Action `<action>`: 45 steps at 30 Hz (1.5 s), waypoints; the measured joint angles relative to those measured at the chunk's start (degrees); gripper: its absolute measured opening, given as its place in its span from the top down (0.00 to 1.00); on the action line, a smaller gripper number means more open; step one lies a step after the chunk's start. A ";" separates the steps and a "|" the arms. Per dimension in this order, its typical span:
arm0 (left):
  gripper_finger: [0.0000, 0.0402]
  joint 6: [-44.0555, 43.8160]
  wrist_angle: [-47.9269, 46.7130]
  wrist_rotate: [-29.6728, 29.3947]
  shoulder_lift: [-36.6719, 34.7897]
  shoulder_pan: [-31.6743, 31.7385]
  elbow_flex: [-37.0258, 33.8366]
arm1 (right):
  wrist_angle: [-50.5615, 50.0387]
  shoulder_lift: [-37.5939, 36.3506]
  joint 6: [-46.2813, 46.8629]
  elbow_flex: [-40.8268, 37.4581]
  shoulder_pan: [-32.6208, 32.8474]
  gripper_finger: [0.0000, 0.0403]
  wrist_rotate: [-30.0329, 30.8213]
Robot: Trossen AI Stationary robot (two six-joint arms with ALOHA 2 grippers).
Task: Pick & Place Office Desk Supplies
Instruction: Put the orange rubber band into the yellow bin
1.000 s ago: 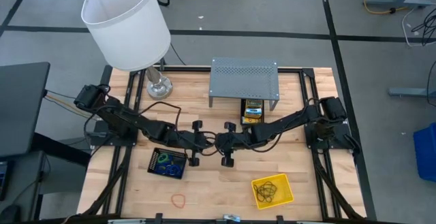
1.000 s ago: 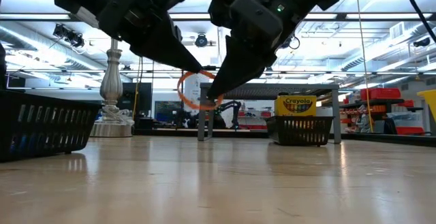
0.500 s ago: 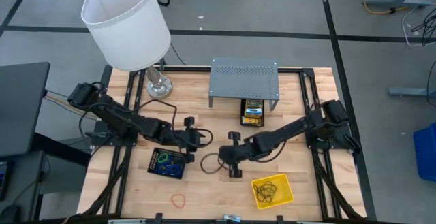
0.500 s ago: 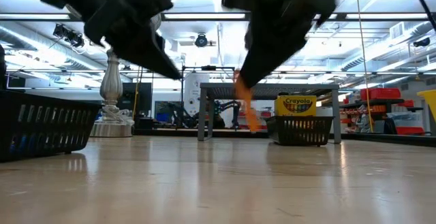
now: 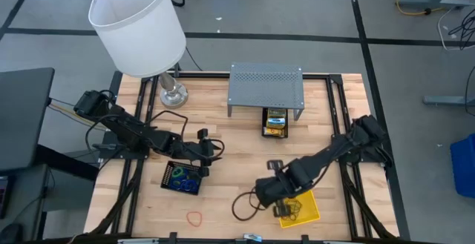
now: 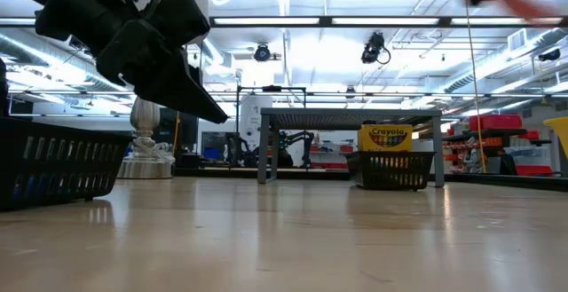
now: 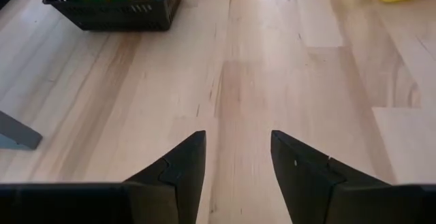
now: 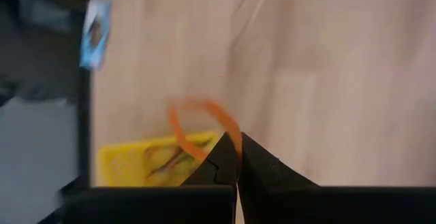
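Note:
My right gripper [image 8: 238, 157] is shut on an orange rubber band [image 8: 197, 115] and hovers at the left end of the yellow tray [image 5: 312, 198], which holds other bands. In the high view it is near the table's front [image 5: 276, 202]. My left gripper [image 7: 238, 146] is open and holds nothing. It hangs above the wood left of centre [image 5: 211, 150], just beyond a black mesh tray [image 5: 183, 177] that holds blue and green bands. A second orange band [image 5: 195, 218] lies flat by the near edge. A crayon box stands in another black mesh tray [image 6: 388, 150] under the shelf. My right gripper pinches the orange band between its two shut fingertips, at one spot on the loop [image 8: 231, 139]. The rest of the loop stands free past the fingertips, clear of the table, with the yellow tray [image 8: 129, 163] behind it.
A grey perforated shelf [image 5: 266, 84] stands at the far middle, with the crayon tray [image 5: 274, 122] partly under its front edge. A white-shaded lamp [image 5: 137, 25] rises at the far left. Bare wood lies between the two arms in the table's middle.
Both grippers met at the table's middle with the orange band between their tips. The left gripper let go and drew back toward the table's left. The right gripper carried the band toward the near edge and right, up to the yellow tray, rising out of the low view.

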 joint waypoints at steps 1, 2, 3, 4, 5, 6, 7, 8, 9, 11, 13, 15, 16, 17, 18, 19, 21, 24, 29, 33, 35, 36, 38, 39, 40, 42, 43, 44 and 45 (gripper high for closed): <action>0.57 0.00 0.07 0.01 0.00 0.00 -0.09 | -0.60 0.04 1.72 -0.38 0.75 1.00 -1.82; 0.57 0.00 0.15 0.01 0.00 0.00 -0.09 | -0.76 0.04 3.27 -0.91 1.45 1.00 -3.58; 0.57 0.00 0.32 0.14 0.00 0.00 -0.09 | -0.84 0.04 4.81 -1.54 2.23 1.00 -5.23; 0.57 0.00 0.48 0.57 0.00 0.02 -0.09 | -0.96 0.04 6.37 -2.30 3.04 1.00 -6.41; 0.57 0.05 0.73 0.91 0.00 0.01 -0.09 | -1.00 0.06 7.92 -3.04 3.77 1.00 -7.29; 0.57 0.40 0.98 1.02 0.00 0.00 -0.09 | -1.01 0.10 9.55 -3.64 4.49 1.00 -8.00; 0.57 0.65 1.36 1.08 0.00 0.00 -0.09 | -0.99 0.10 10.99 -4.22 5.26 1.00 -8.50; 0.57 1.00 1.87 1.12 0.00 0.00 -0.09 | -0.99 0.10 12.38 -4.86 5.99 1.00 -8.87; 0.57 1.38 2.37 1.26 0.00 0.00 -0.09 | -0.94 0.10 13.63 -5.66 6.66 1.00 -8.98; 0.57 2.23 3.50 1.37 0.00 0.02 -0.09 | -0.56 0.10 15.90 -7.77 7.78 1.00 -9.24; 0.57 2.77 4.15 1.45 0.00 0.00 -0.09 | 0.65 0.10 18.14 -10.47 8.48 1.00 -9.28; 0.57 3.38 4.74 1.51 0.00 0.01 -0.09 | 1.03 0.10 20.30 -13.11 9.06 0.98 -9.72; 0.57 3.68 5.24 1.55 0.00 0.02 -0.09 | 2.06 0.10 21.03 -14.25 9.31 0.96 -10.81; 0.57 4.00 5.64 1.81 0.00 0.02 -0.09 | 3.42 0.10 21.42 -15.30 9.47 0.94 -11.94; 0.57 4.43 5.92 2.25 0.00 0.03 -0.09 | 4.53 0.10 21.46 -16.36 9.62 0.91 -12.87; 0.57 4.64 6.15 2.54 0.00 0.11 -0.09 | 5.24 0.10 21.63 -17.22 9.67 0.88 -13.77; 0.57 5.08 6.68 2.88 0.00 0.13 -0.09 | 7.14 0.12 21.89 -18.29 9.69 0.80 -15.93; 0.57 5.45 6.89 2.99 0.00 0.13 -0.09 | 7.99 0.12 21.53 -18.65 9.66 0.66 -17.07; 0.57 5.65 6.89 2.99 0.00 0.13 -0.09 | 8.43 0.12 20.94 -18.65 9.18 0.44 -16.50; 0.57 6.34 6.97 2.97 0.00 0.13 -0.09 | 8.44 0.12 20.98 -18.65 8.06 0.35 -14.27; 0.57 6.66 7.70 2.99 0.00 0.13 -0.09 | 8.37 0.12 21.20 -18.59 7.32 0.33 -14.22; 0.57 6.97 8.39 2.99 0.00 0.10 -0.09 | 8.20 0.15 21.29 -18.32 7.04 0.33 -14.15; 0.57 7.97 9.92 4.30 0.00 0.02 -0.09 | 8.40 0.15 21.37 -17.59 6.35 0.34 -13.93; 0.57 8.31 10.79 5.93 -0.06 0.02 -0.09 | 8.39 0.15 21.37 -17.18 6.05 0.34 -13.80; 0.57 8.64 11.42 7.81 -0.31 0.02 -0.09 | 8.32 0.15 21.37 -16.69 5.83 0.35 -13.49; 0.57 9.20 13.01 11.55 -1.03 -0.04 -0.07 | 8.28 0.15 20.89 -15.35 5.67 0.37 -12.17; 0.57 9.40 13.03 13.32 -1.72 -0.26 -0.07 | 8.40 0.15 20.14 -14.49 5.66 0.39 -11.27; 0.57 9.60 13.24 14.77 -2.44 -0.54 -0.07 | 8.46 0.15 19.30 -13.62 5.67 0.40 -10.31; 0.57 9.86 13.27 15.86 -3.24 -1.02 -0.07 | 8.63 0.15 18.43 -12.80 5.67 0.41 -9.13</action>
